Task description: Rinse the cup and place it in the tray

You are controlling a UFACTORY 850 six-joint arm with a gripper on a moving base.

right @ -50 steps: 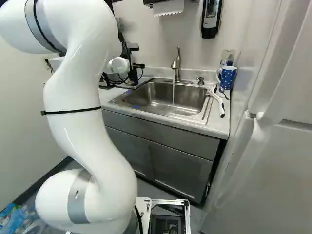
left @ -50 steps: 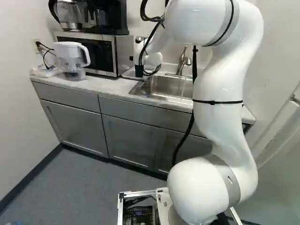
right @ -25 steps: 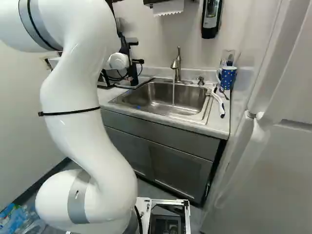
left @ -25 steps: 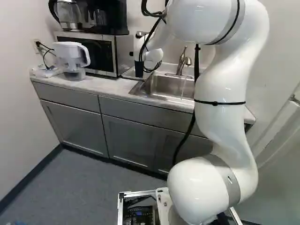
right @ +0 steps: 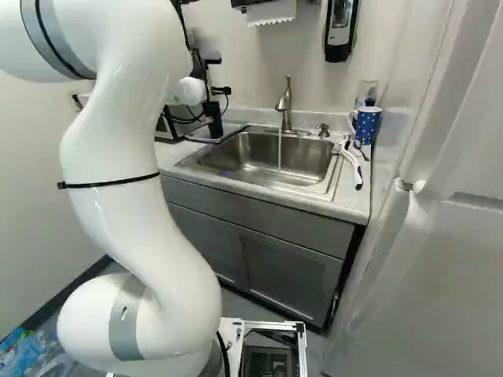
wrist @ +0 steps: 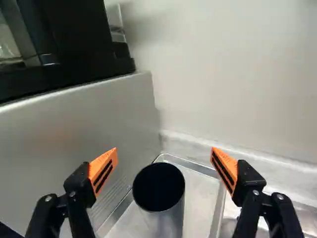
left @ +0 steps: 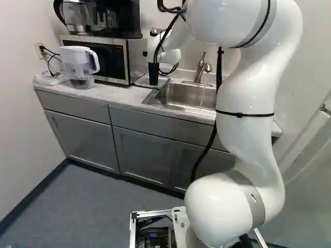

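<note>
Gripper (right: pixel 207 93) released, fingers spread wide, black cup (wrist: pixel 159 186) between them, gap on either side! Cup upright in metal tray (wrist: pixel 200 191), mouth up. Tray on bench (left: pixel 111 94), between microwave (left: pixel 135 61) and sink (right: pixel 251 174). Water running from faucet (right: pixel 284 102) into sink. Blue mug (right: pixel 368 126) by bench's back right corner, white-handled tool (right: pixel 350 163) near right edge.
</note>
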